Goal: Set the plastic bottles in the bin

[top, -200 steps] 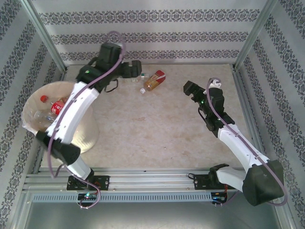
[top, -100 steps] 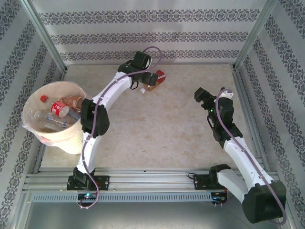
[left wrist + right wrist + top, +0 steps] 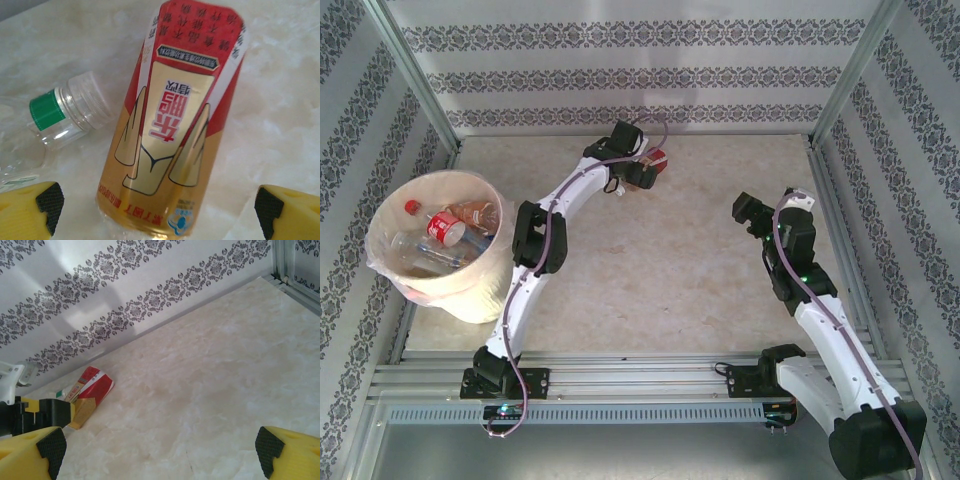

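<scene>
Top view, near to far. The bin [image 3: 472, 288] stands at 9 o'clock on the worktop [image 3: 650, 270], beside your left arm. Several bottles [image 3: 446, 226] lie in it, heaped across one another: one red cap, one red label and one amber body are readable, while the clear ones blur together.

Your right gripper [image 3: 744, 207] hangs at 3 o'clock, well apart from any bottle. In its wrist view the right gripper [image 3: 160, 445] has its jaws spread wide over bare worktop.

Your left gripper [image 3: 640, 172] is stretched out to 12 o'clock, near the patterned back wall [image 3: 640, 75]. There it covers most of the amber bottle [image 3: 657, 158]; only the red end and the white cap show, the red end pointing to about 1 o'clock.

In the left wrist view the left gripper [image 3: 160, 205] has its jaws wide, one on either side of the amber bottle [image 3: 172, 125] and apart from it. The bottle lies on its side, long axis from 6 towards 12 o'clock, tipped slightly to 1. Its near end is cut off, so the cap is out of view. A clear bottle [image 3: 65, 112] with a green neck band lies just beside it at 9 o'clock, its body cut off.
</scene>
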You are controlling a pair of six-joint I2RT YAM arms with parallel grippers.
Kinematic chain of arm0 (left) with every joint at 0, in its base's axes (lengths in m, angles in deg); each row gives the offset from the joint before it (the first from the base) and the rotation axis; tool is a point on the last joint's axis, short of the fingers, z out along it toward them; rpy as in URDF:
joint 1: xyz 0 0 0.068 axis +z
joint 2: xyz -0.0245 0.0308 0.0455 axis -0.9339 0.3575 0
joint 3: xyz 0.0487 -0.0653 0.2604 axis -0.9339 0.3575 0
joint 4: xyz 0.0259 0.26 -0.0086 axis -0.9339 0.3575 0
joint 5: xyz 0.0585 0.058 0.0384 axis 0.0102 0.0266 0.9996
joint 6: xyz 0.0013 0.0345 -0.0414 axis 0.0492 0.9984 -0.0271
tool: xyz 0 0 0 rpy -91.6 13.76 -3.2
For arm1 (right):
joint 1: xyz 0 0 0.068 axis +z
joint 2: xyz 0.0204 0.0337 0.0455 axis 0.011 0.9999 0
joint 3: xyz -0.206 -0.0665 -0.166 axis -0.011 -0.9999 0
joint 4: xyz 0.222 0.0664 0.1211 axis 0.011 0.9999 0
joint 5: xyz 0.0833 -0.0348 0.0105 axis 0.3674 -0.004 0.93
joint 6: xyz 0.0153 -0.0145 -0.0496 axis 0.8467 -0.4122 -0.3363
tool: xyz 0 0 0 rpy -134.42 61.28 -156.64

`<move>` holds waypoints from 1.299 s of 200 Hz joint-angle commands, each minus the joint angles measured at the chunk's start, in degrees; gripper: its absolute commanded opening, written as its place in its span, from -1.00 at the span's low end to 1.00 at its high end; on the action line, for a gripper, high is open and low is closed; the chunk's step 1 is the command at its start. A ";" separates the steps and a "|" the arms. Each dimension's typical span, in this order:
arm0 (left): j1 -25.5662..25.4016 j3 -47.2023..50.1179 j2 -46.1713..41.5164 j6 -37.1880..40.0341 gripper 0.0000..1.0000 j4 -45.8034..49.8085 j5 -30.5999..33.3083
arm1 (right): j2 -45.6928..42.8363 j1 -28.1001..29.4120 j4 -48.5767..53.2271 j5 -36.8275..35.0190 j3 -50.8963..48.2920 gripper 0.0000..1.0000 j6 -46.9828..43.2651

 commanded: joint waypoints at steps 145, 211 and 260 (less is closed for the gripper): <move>-0.99 13.45 -11.89 -4.01 0.19 -6.68 2.45 | 2.97 1.20 1.48 8.90 6.32 0.96 -4.14; -2.37 35.95 -37.27 -14.55 0.08 -9.41 4.68 | 13.59 8.10 -4.70 9.99 10.93 0.96 -1.96; -2.18 39.41 -52.26 -18.61 0.08 -0.04 11.23 | 21.78 10.77 -6.41 10.92 16.63 0.96 -1.96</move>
